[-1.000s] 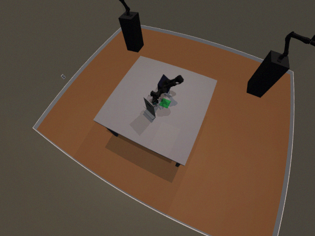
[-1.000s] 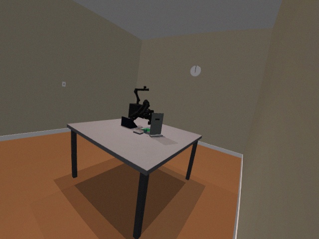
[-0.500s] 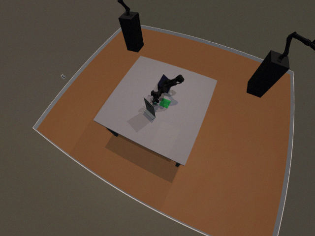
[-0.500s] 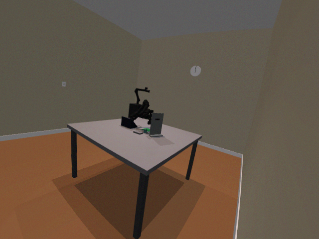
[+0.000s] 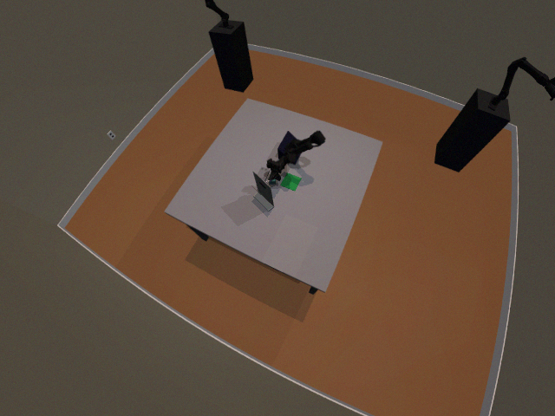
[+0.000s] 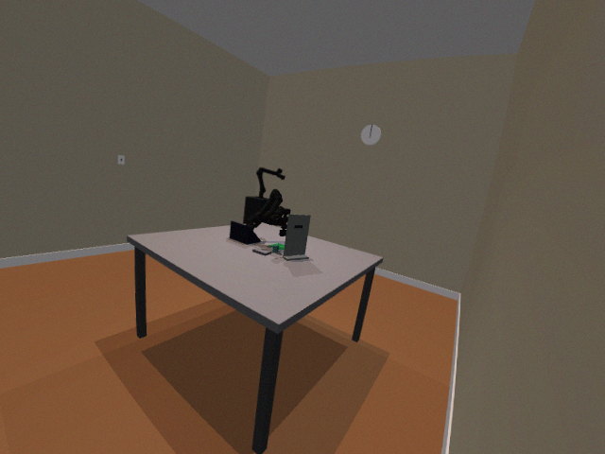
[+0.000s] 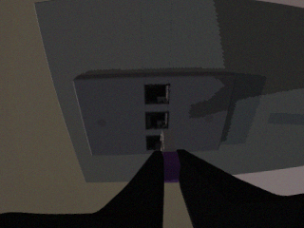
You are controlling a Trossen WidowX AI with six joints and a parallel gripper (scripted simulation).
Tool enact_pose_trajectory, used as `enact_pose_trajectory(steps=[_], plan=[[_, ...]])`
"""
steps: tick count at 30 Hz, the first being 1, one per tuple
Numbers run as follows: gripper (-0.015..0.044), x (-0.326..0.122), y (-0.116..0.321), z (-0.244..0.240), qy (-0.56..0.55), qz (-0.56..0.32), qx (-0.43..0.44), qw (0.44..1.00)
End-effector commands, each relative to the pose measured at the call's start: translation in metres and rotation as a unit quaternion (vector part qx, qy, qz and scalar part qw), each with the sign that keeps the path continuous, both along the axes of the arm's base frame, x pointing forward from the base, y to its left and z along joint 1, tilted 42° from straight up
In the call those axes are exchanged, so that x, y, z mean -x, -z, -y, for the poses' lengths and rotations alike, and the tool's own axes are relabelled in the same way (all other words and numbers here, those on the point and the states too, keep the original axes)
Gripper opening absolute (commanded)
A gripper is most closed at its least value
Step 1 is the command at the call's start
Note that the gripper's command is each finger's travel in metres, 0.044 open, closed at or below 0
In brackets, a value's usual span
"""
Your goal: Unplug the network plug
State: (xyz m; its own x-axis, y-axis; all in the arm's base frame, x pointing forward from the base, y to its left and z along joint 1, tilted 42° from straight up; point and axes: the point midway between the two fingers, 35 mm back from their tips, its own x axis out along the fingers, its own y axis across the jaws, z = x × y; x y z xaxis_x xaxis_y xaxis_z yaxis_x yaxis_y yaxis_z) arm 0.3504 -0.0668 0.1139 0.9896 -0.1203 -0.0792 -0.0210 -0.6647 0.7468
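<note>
Pull-out apparently done, carry in hand; pincer (image 5: 275, 178) (image 6: 283, 233) (image 7: 169, 158) pinching purple plug (image 7: 171, 168), seemingly clear of the panel (image 5: 264, 190) (image 6: 296, 239) (image 7: 119, 28); next: swing over green square (image 5: 291, 181) (image 6: 280, 245), lower to bench (image 5: 323, 201) (image 6: 205, 264), release; count: one plug, one panel, three openings (image 7: 157, 120), one square.
</note>
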Motion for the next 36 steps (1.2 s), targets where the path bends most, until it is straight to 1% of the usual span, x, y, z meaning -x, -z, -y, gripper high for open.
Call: enact_pose_trajectory(steps=[1,36], plan=[[0.0000,0.003,-0.001,-0.001,0.002,0.000,0.000,1.000],[0.0000,0.017,-0.005,-0.006,0.002,0.000,0.000,1.000]])
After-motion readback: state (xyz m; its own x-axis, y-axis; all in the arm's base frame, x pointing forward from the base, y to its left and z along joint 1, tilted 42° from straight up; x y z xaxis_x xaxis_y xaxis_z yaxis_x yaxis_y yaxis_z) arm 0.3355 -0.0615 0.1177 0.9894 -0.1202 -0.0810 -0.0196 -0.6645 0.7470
